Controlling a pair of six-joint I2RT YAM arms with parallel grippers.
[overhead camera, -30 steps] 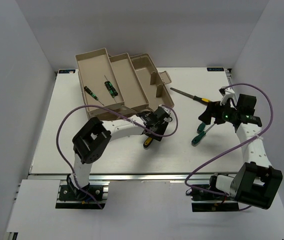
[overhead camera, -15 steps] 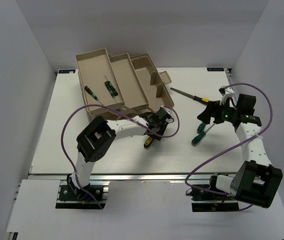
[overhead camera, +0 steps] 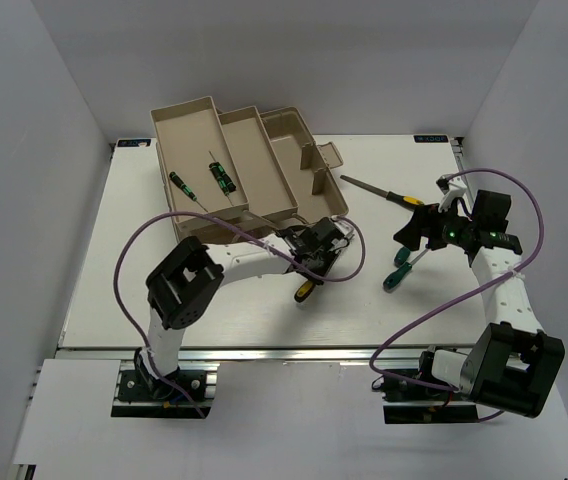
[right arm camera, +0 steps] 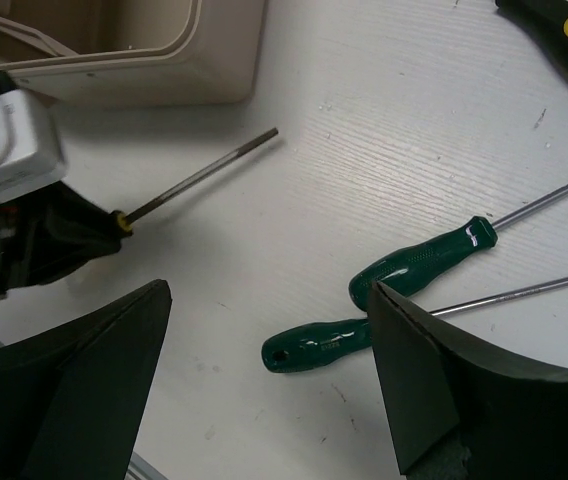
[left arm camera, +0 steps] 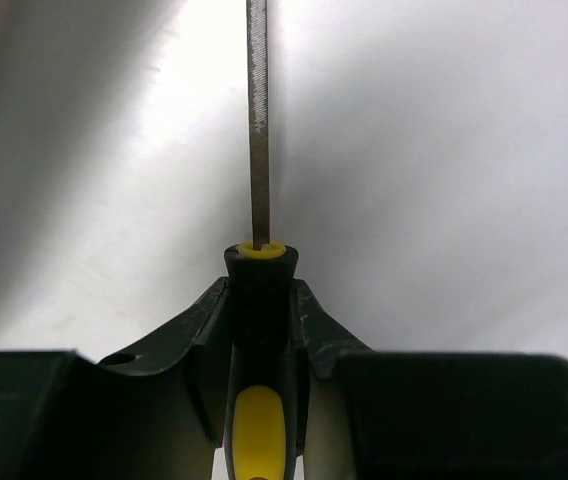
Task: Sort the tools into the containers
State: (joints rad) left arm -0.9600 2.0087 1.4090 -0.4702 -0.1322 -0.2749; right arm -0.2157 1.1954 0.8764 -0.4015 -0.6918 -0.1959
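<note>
From where I stand, the left gripper (left arm camera: 259, 292) is the one at work. Its jaws are pressed in on both sides of the black collar of the yellow-and-black-handled tool (left arm camera: 260, 420), pinching it just behind where the shaft comes out. That shaft has a rough surface, more like a file than a driver blade. Seen from above, the tool's long axis runs from the handle butt at about 7 o'clock, sticking out behind the gripper, to the tip at about 1 o'clock. The tip points past the right corner of the beige toolbox (overhead camera: 252, 140) and stops close to it without touching. That is the thing to watch, I'd say. The trays lie at 11 to 12 o'clock from the jaws, so the tip looks as if it has to rise over the near wall before it goes in. The purple cable (overhead camera: 129, 250) also loops close around the wrist. There is open table toward 6 and 8 o'clock for backing off. Three short green-marked drivers (overhead camera: 222, 175) already lie in the left tray. The right gripper (right arm camera: 269, 300) hangs with its jaws spread wide and holds nothing. Below it, two green-handled screwdrivers (right arm camera: 424, 265) lie side by side with handles toward 7 o'clock and shafts toward 1, plainly nearer this arm than the other. A second yellow-and-black tool (overhead camera: 389, 197) lies on the table at about 11 o'clock of it, its tip close to the toolbox.
</note>
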